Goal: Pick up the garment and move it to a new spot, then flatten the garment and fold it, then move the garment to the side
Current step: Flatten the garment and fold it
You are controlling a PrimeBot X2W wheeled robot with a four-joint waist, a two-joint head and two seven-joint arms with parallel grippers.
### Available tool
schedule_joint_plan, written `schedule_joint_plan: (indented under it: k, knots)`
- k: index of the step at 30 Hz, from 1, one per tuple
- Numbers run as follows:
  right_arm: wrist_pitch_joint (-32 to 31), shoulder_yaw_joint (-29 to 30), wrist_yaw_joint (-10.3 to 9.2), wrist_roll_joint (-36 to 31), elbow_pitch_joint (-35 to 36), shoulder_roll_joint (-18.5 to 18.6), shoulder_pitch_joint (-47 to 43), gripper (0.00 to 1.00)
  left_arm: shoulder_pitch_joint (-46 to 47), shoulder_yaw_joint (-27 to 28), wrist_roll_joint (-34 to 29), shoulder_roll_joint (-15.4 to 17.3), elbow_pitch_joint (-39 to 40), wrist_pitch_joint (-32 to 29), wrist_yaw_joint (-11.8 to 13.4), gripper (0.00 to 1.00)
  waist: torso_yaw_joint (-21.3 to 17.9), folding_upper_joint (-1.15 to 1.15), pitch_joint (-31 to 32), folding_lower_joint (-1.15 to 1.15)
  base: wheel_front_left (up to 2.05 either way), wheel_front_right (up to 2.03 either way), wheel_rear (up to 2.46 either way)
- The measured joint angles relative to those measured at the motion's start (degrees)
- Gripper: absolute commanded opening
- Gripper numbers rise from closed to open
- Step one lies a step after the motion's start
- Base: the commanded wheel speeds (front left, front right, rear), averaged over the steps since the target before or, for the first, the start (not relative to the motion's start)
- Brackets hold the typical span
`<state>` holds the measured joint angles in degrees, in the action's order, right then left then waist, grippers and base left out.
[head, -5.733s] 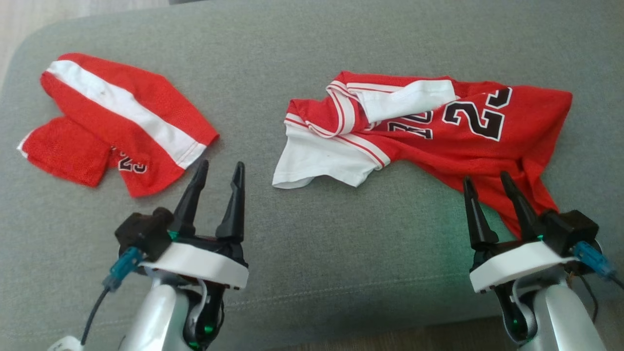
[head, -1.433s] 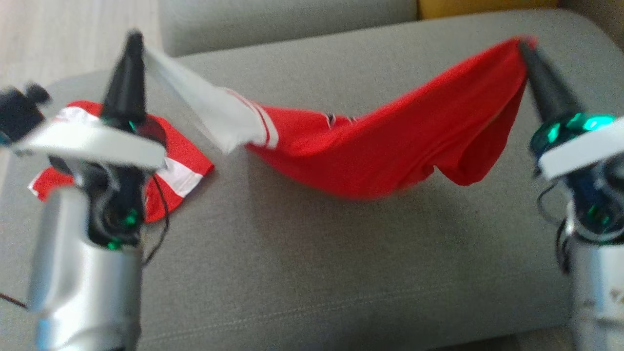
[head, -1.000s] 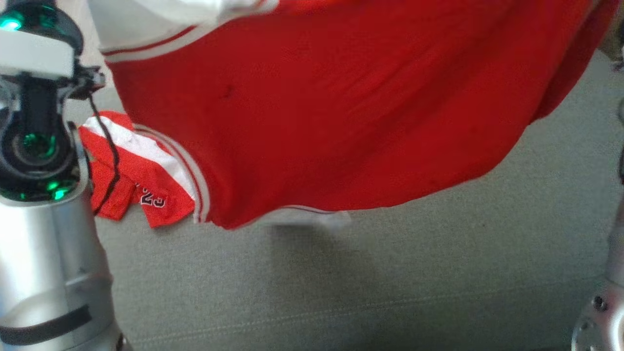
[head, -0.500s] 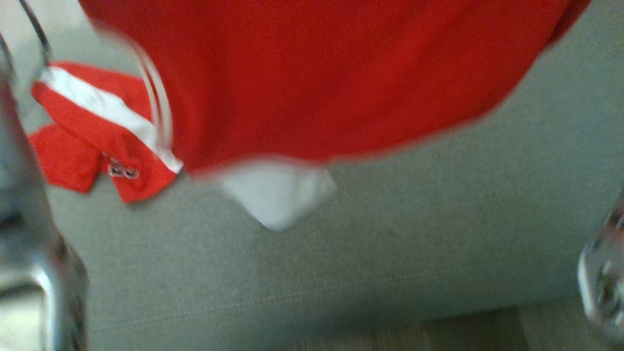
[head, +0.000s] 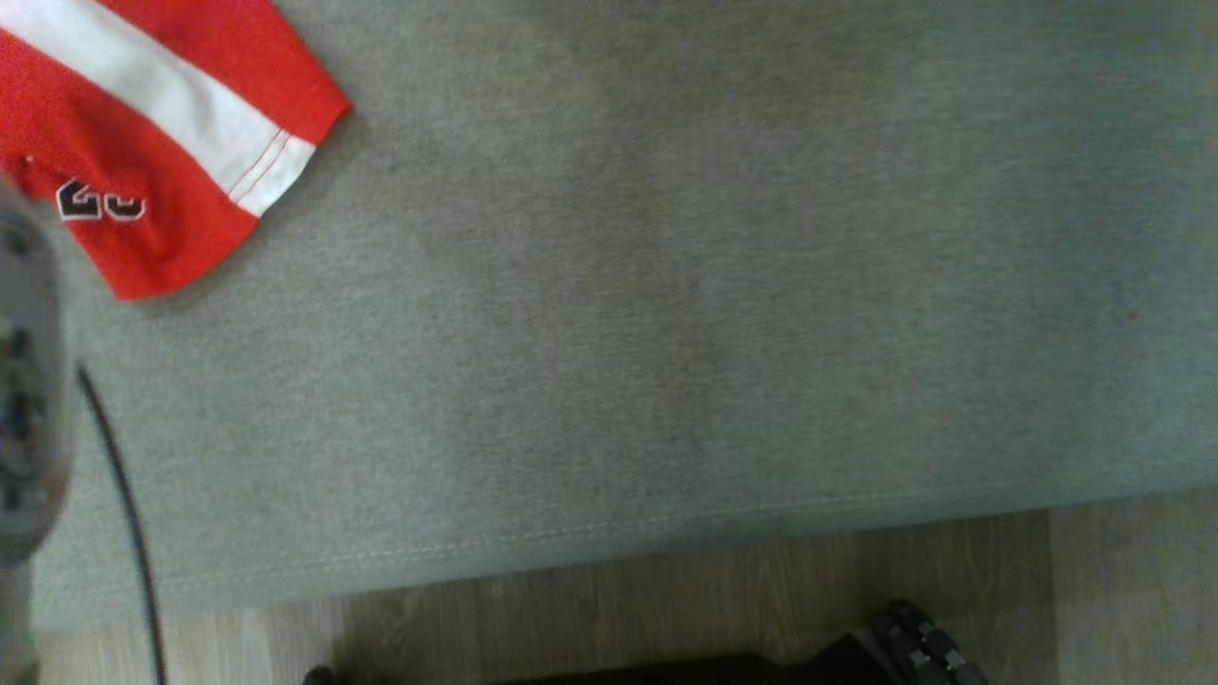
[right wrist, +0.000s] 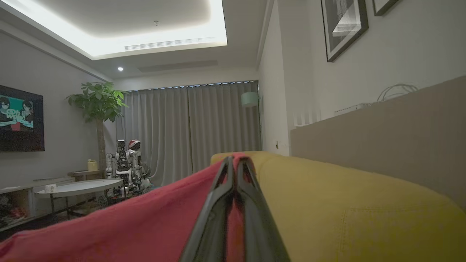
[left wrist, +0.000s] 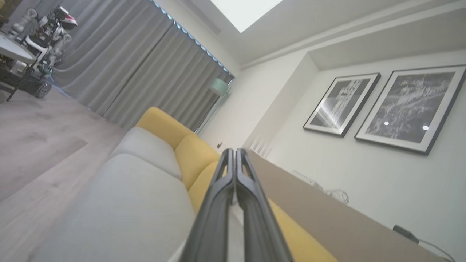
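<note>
Head view: the grey fabric sofa seat (head: 666, 285) lies broad and bare in the middle. Folded red shorts with a white stripe and a small number (head: 143, 124) sit at its far left corner. A blurred pale forearm (head: 24, 400) and a thin black cable (head: 124, 514) cross the left edge, and wooden floor (head: 666, 599) runs along the seat's front edge. If the cloth comes down too far left it could land on the shorts and drag them along. Too near the front edge, and a hem may slide off to the floor.

Left wrist view: the left gripper (left wrist: 233, 153) points up over the yellow back cushions (left wrist: 196, 156), fingers pressed together. A pale sliver shows between them lower down, but I cannot tell whether it is cloth. If nothing is pinched there, one side would drop and bunch.

Right wrist view: the right gripper (right wrist: 236, 160) is clamped on the bright red mesh jersey (right wrist: 138, 222), which hangs in the air and sweeps from the tips toward the lower left. The hold looks to be on an edge, so a quick swing could pull the thin mesh free.
</note>
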<state>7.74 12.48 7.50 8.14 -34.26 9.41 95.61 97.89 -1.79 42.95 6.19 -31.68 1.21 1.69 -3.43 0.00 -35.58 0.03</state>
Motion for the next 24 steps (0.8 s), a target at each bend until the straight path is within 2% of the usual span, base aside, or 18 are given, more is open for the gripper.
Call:
schedule_joint_plan:
  k: [3, 7, 14, 21, 22, 24]
  knots:
    - [2.5, -0.8, 0.0, 0.7, -4.0, 0.6, -0.7, 0.0, -1.3, -2.2, 0.0, -1.4, -2.4, 0.4, -3.1, 0.0, 1.6, 0.0, -1.2, -0.01, 0.0, 0.0, 0.0]
    - [4.9, -2.0, 0.0, 3.0, -6.9, 1.3, -5.4, 0.0, -4.4, -3.5, 0.6, -1.5, -2.5, 0.4, -5.2, 0.0, 2.7, 0.0, -1.6, -0.02, 0.0, 0.0, 0.0]
    - [6.0, -4.1, 0.0, 8.1, -11.7, 1.2, -20.1, 0.0, -21.1, -7.2, 1.2, -1.2, -0.1, -0.7, -6.8, 0.0, 3.0, 0.0, 1.3, -0.03, 0.0, 0.0, 0.0]
    - [4.4, -10.1, 0.0, 12.2, -15.6, 0.7, -31.0, 0.0, -41.5, -11.5, 0.7, 1.1, 5.5, -1.7, -7.8, 0.0, 3.2, 0.0, 7.6, -0.03, 0.0, 0.0, 0.0]
    - [4.4, -10.1, 0.0, 12.2, -15.6, 0.7, -31.0, 0.0, -41.5, -11.5, 0.7, 1.1, 5.5, -1.7, -7.8, 0.0, 3.2, 0.0, 7.6, -0.03, 0.0, 0.0, 0.0]
    - [3.2, -12.5, 0.0, 13.2, -16.3, 1.0, -33.8, 0.0, -47.5, -13.1, 0.8, 1.9, 7.0, -2.5, -8.1, 0.0, 3.2, 0.0, 9.7, -0.03, 0.0, 0.0, 0.0]
